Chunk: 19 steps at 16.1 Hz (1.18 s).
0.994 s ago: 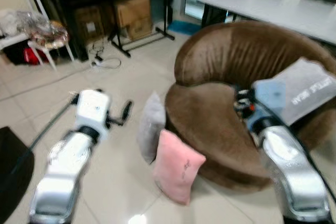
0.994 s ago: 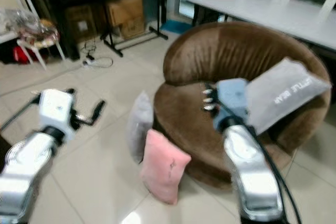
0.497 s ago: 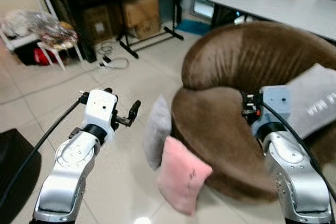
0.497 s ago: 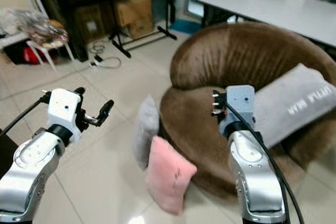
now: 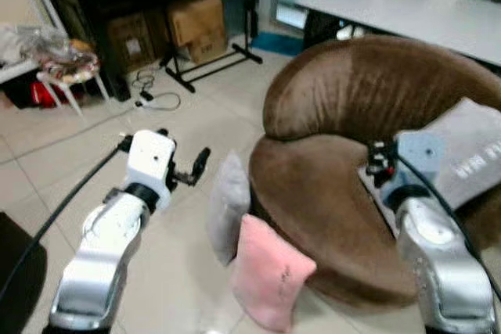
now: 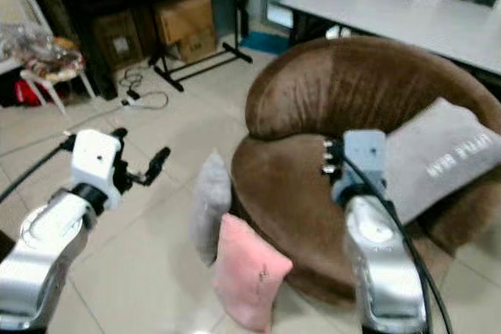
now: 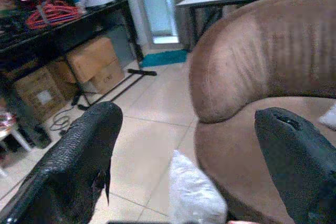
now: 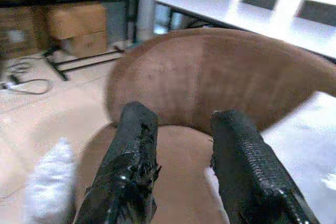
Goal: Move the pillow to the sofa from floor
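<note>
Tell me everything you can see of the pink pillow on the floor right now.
The pink pillow is a soft, squarish cushion of plain pink fabric with a small dark mark on its face. It stands on edge on the tiled floor, tilted, leaning against the front of the brown sofa, with the grey pillow close beside it. Neither pincer touches it.

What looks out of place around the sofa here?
Two pillows sit on the floor, leaning against the brown sofa: a pink pillow and a grey pillow behind it. A cable also lies loose on the tiles.
</note>
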### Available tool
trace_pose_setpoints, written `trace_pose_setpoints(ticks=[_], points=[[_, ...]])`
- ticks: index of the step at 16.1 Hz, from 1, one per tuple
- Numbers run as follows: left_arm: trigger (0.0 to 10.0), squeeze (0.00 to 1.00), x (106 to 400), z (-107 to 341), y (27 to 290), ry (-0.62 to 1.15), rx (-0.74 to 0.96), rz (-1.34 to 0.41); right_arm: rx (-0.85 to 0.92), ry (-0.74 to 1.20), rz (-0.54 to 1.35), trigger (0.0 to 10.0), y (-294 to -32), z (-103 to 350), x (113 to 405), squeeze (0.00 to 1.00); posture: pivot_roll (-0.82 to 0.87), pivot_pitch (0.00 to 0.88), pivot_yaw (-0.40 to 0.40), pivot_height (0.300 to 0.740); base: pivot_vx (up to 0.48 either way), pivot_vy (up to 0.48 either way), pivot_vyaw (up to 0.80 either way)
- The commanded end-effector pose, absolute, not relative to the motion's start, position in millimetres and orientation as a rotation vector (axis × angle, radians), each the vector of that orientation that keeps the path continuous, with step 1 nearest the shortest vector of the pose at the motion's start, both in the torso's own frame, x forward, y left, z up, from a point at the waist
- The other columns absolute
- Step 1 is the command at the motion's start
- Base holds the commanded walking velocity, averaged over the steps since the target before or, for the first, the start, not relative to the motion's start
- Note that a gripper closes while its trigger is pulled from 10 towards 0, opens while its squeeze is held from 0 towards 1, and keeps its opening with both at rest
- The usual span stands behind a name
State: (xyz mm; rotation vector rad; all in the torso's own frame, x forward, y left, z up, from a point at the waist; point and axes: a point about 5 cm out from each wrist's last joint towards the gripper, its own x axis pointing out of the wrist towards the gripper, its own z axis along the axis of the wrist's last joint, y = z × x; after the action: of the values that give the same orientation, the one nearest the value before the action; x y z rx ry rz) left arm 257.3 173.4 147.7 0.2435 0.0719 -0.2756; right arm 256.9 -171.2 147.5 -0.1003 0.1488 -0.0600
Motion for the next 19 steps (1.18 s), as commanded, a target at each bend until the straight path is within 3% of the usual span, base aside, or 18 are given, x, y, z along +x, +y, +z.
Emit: trace_pose_setpoints(ticks=[1,7,19], points=[[10.0,0.0,257.6,150.1,174.9,0.062,0.255,-0.272,-0.098,0.138,-0.01,10.0,-164.1,150.0,258.5,0.0,-0.06,0.0,0.005,0.74,0.296,0.0,0.0],[10.0,0.0,256.8,149.3,175.5,0.062,0.272,-0.275,-0.032,0.134,0.048,10.0,-157.1,148.7,256.4,0.0,-0.06,0.0,0.01,0.735,0.281,0.0,0.0],[10.0,0.0,257.0,146.3,180.0,0.043,0.3,-0.207,-0.016,0.141,0.065,10.0,-156.9,146.9,256.7,0.0,-0.06,0.0,0.005,0.611,0.0,0.0,0.0]])
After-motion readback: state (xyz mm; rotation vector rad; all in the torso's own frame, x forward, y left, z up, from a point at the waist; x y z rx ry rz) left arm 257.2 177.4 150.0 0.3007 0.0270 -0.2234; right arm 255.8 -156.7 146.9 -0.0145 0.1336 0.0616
